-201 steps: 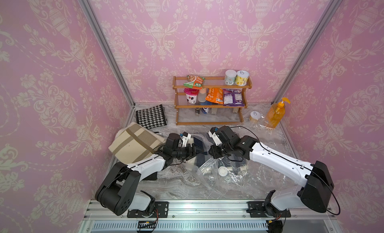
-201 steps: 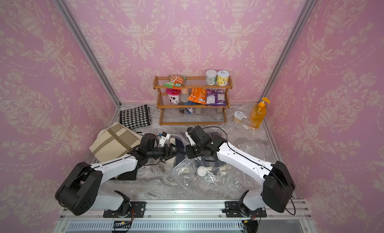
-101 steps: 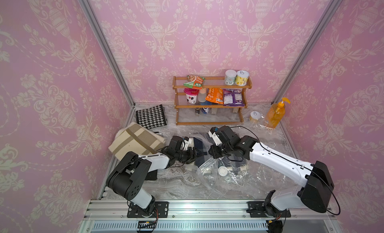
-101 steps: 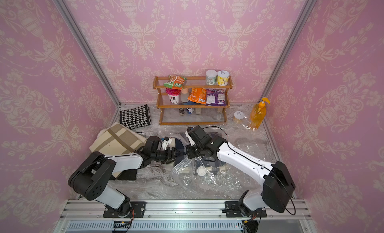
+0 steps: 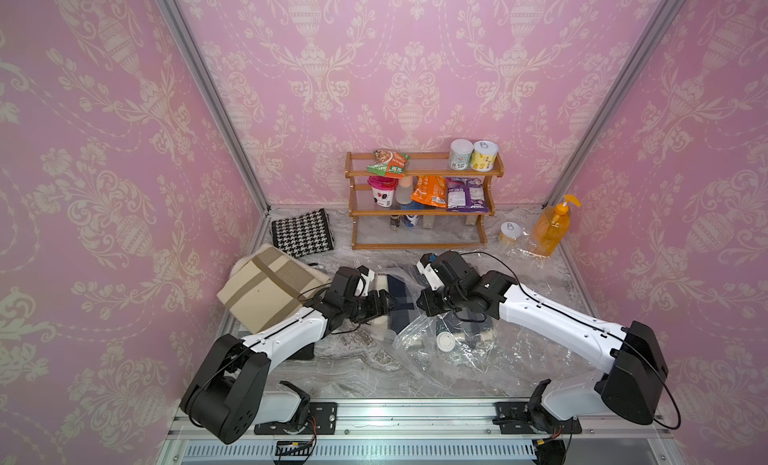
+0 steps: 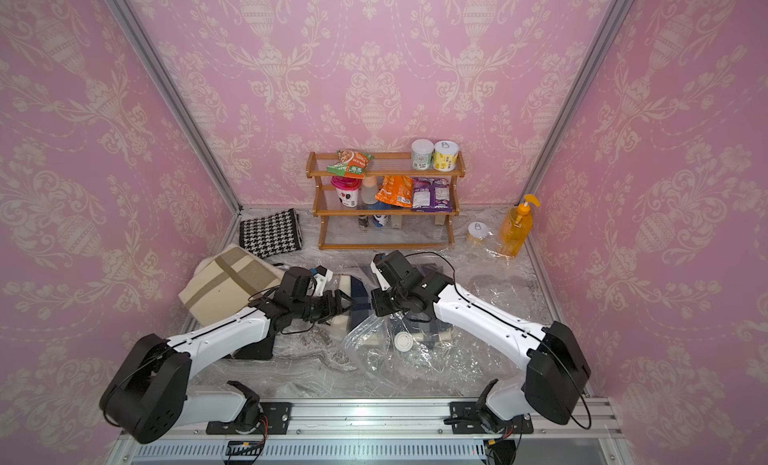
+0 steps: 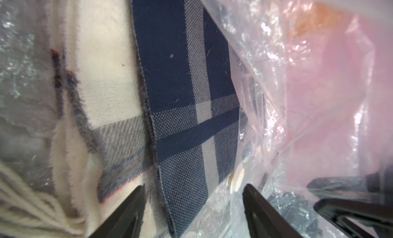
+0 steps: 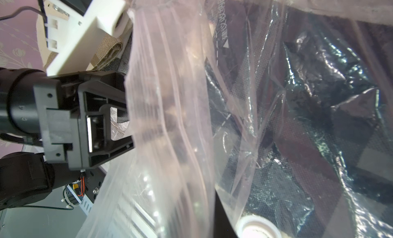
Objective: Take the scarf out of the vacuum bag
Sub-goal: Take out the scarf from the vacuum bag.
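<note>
Scarf (image 7: 180,77) partly in vacuum bag (image 5: 453,359); left tool (image 7: 193,188) apart, right tool (image 5: 419,307) clamped on bag.

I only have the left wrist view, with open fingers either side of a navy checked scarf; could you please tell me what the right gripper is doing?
Observer: In both top views the right gripper faces the left gripper and looks closed on the raised mouth edge of the vacuum bag.
Operator: Thank you. How much of the scarf is out?
Observer: One end of the navy scarf lies bare by the left gripper; the rest runs on inside the plastic.
Operator: Are other scarves about?
Observer: Yes, a houndstooth scarf beside the wooden rack and a folded beige scarf by the left arm.
</note>
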